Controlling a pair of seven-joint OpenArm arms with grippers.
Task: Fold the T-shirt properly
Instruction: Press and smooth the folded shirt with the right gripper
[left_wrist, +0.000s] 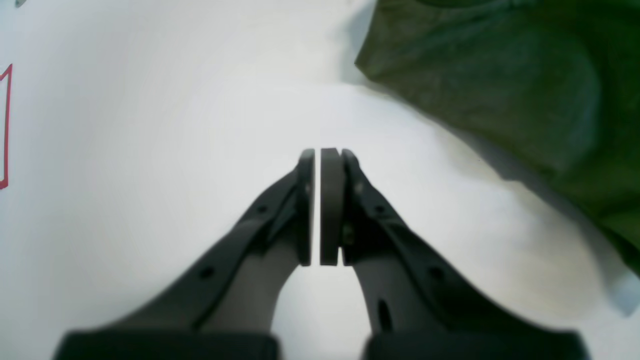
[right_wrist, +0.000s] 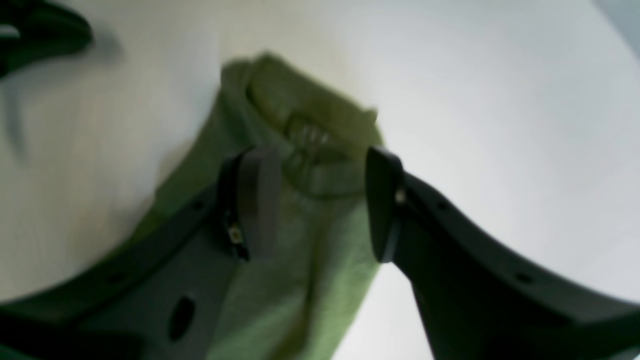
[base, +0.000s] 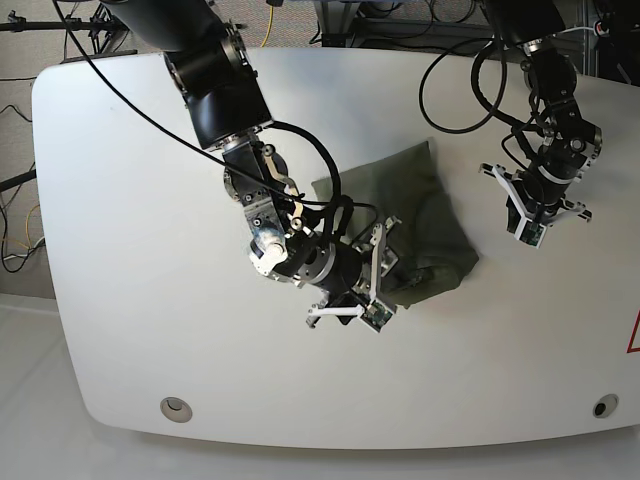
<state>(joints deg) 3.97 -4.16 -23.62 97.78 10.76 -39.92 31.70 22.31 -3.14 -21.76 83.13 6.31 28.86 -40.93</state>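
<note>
The olive-green T-shirt lies mostly flat in a rough, wrinkled rectangle in the middle of the white table. My right gripper is open, and its fingers are still well above the shirt. In the base view this gripper is at the shirt's near-left edge. My left gripper is shut and empty over bare table, with the shirt apart from it at the upper right. In the base view it hangs to the right of the shirt.
A red line mark is on the table at the left edge of the left wrist view, and it also shows at the right edge of the base view. Two round holes sit near the table's front edge. Cables hang behind both arms.
</note>
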